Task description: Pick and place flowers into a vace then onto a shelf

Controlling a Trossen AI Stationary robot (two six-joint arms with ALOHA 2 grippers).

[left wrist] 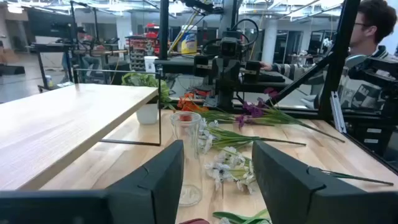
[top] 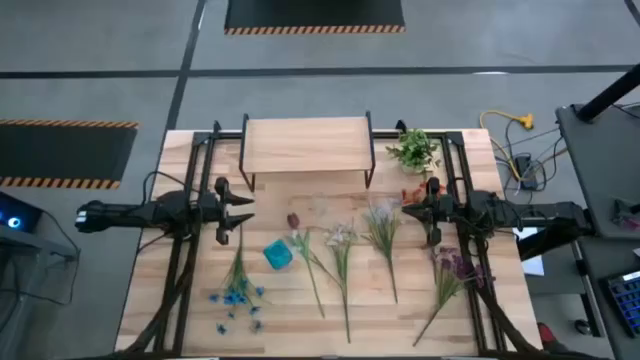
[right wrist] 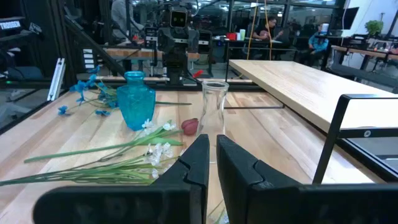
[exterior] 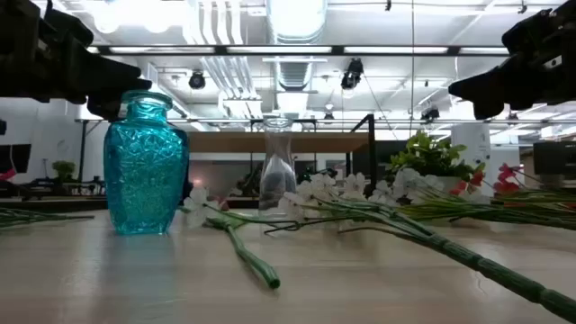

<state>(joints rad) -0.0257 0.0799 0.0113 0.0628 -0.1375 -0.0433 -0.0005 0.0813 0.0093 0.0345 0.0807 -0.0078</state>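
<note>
I can read no label or brand on anything here; a small sign at the room's edge in my right wrist view is too blurred to make out.

My left gripper hangs over the left part of the table, its fingers standing apart with nothing between them. Near it lies the blue-bloomed flower, on the near left of the wood. Next comes the teal glass vase, upright; from table height its ribbed, faceted surface shows plainly, which the overhead camera does not give. The clear glass vase is almost invisible from above, but my left wrist camera shows it upright just ahead of my fingers, with something dark red at its foot. A white-bloomed flower and another pale one lie side by side in the middle, stems pointing toward the near edge.

The shelf stands at the far middle of the table, its top bare. Right of it sits a small leafy potted plant, with orange-red blooms just nearer. My right gripper hovers there, fingers closed together on nothing. The purple flower lies at the near right.

Only the wrist cameras show people beyond the table.
</note>
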